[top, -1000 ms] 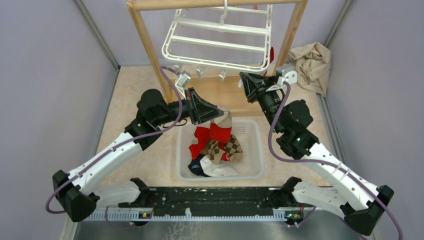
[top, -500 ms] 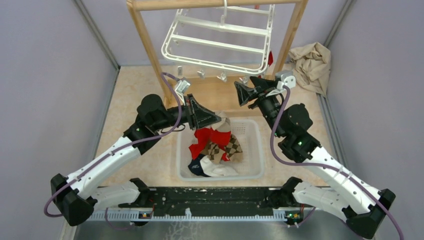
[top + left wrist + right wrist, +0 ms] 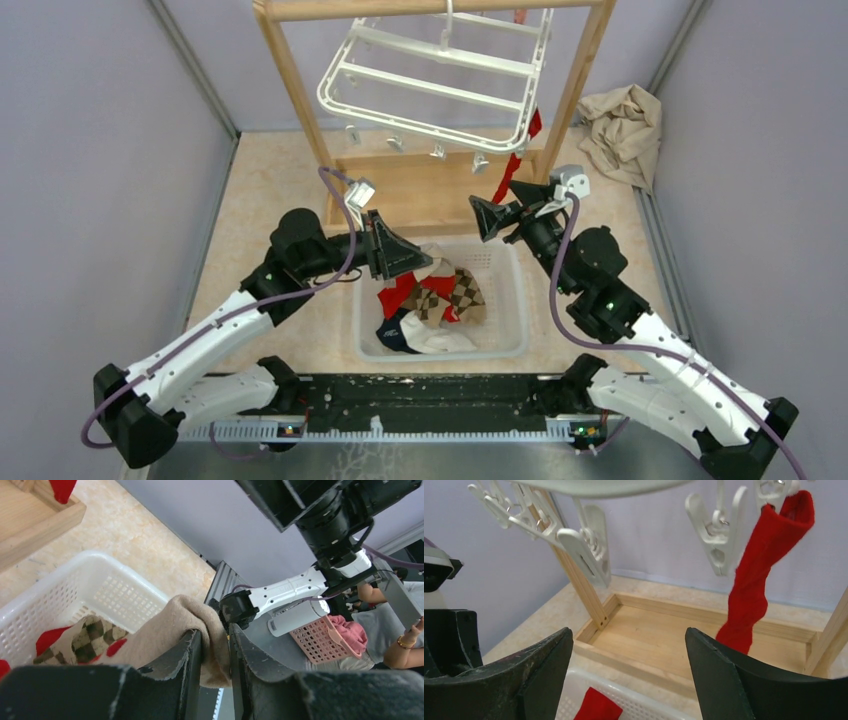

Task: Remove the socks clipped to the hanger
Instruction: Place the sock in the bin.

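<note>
The white hanger (image 3: 430,85) hangs tilted from the wooden frame, with clips (image 3: 719,535) dangling along its near edge. One red sock (image 3: 515,160) stays clipped at its right corner and hangs twisted (image 3: 751,585). My right gripper (image 3: 497,215) stands open just below and left of that sock, nothing between its fingers (image 3: 629,635). My left gripper (image 3: 425,258) is shut on a tan sock (image 3: 175,625) over the middle of the basket's back edge; the sock's fold is pinched between the pads (image 3: 215,655). Several socks (image 3: 440,305) lie piled in the basket.
The white perforated basket (image 3: 505,335) sits between the arms. The wooden frame's posts (image 3: 295,100) and base tray (image 3: 420,190) stand behind it. A crumpled beige cloth (image 3: 620,125) lies at the back right corner. Purple walls close in on both sides.
My right gripper opened wide and drew back down from the hanger's right corner. The hanger swung left and the red sock now hangs free. My left gripper moved slightly down-left with the tan sock.
</note>
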`<state>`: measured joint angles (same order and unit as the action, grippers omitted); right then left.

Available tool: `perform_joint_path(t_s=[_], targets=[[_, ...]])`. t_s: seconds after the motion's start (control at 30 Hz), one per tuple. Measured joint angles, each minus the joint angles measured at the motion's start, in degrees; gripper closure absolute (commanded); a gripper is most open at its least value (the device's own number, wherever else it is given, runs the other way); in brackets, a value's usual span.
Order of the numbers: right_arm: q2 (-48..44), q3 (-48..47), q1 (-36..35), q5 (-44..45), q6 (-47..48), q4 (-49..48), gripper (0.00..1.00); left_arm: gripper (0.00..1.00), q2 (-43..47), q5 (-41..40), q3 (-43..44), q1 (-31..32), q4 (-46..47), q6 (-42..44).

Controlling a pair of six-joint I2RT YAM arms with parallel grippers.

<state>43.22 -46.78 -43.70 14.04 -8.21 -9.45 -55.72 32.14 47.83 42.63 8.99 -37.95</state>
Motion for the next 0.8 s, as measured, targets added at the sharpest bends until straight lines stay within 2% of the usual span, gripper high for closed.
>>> perform_joint_path(t_s=[0.23,0.53,0.8], targets=[[-5.25,3.61,0.00,1.01,-1.22,4.52,0.16,0.65,-0.15,0.00,-5.44,0.00,-1.07,-0.22],[-10.82,8.07,0.00,5.11,-3.21,9.29,0.15,0.46,-4.94,-0.04,-9.79,0.00,-1.49,-0.17],[-10.99,8.26,0.00,8.94,-4.00,12.94,0.13,0.25,-11.45,-1.51,-12.85,0.00,-0.92,-0.11]])
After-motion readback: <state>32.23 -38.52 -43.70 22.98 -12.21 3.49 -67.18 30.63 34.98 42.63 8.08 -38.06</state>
